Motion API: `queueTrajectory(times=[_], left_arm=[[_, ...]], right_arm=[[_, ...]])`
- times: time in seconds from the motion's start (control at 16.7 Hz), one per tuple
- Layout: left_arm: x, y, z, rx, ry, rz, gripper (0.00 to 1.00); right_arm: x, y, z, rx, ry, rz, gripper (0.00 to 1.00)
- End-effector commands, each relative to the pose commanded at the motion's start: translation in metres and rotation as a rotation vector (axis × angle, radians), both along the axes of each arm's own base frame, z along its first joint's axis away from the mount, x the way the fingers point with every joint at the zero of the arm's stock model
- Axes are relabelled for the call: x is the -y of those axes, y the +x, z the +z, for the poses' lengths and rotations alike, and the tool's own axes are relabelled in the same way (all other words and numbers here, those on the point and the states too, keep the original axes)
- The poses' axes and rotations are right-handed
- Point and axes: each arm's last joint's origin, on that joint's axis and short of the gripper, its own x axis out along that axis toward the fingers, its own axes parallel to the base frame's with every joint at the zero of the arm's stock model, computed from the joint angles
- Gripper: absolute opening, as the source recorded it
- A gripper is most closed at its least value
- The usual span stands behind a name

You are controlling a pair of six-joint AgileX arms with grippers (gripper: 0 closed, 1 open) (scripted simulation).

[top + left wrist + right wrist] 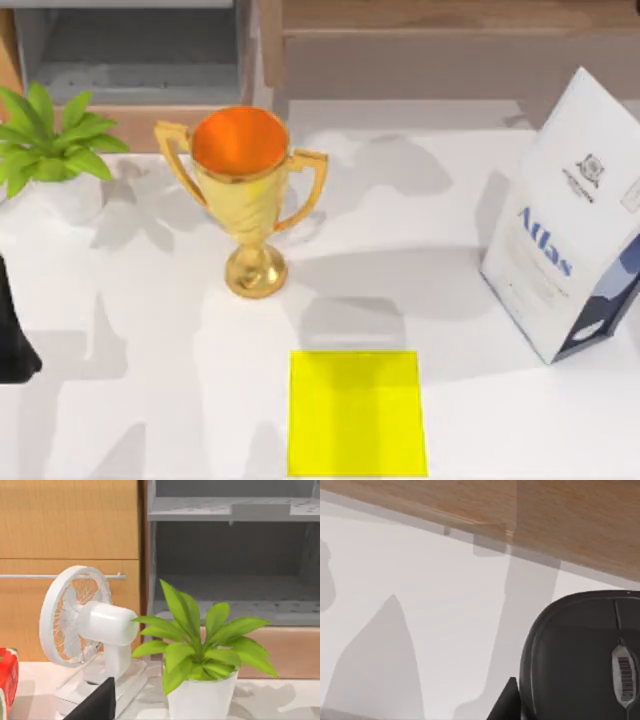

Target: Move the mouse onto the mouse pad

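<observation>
The mouse (580,655) is black with a grey scroll wheel and is held in my right gripper above the white table, close under the right wrist camera. A dark part of my right gripper (506,700) sits right beside the mouse's edge. The mouse pad (356,412) is a flat bright-yellow square at the table's front middle, with nothing on it. My left arm (12,335) is parked at the table's left edge, and a dark part of its gripper (96,704) shows in the left wrist view.
A gold trophy (245,190) stands behind the pad. A potted plant (50,150) is at the back left with a white fan (85,625) beside it. A white "Atlas" bag (570,215) stands at the right. Wooden cabinets run along the back.
</observation>
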Motion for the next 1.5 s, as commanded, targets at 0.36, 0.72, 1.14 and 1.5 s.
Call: queueTrajectory(times=[0.36, 0.72, 1.14, 1.5], left_arm=[[0.0, 0.0, 0.0, 0.0, 0.0, 0.0, 1.0], [0.0, 0.0, 0.0, 0.0, 0.0, 0.0, 1.0], [0.0, 0.0, 0.0, 0.0, 0.0, 0.0, 1.0], [0.0, 0.0, 0.0, 0.0, 0.0, 0.0, 1.0]], right_arm=[[-0.152, -0.075, 0.022, -0.087, 0.226, 0.083, 0.0], [-0.246, -0.164, -0.054, -0.46, 0.167, -0.052, 0.0], [-0.276, -0.211, -0.135, -0.454, 0.021, -0.29, 0.0], [-0.277, -0.212, -0.144, -0.434, 0.015, -0.32, 0.0]])
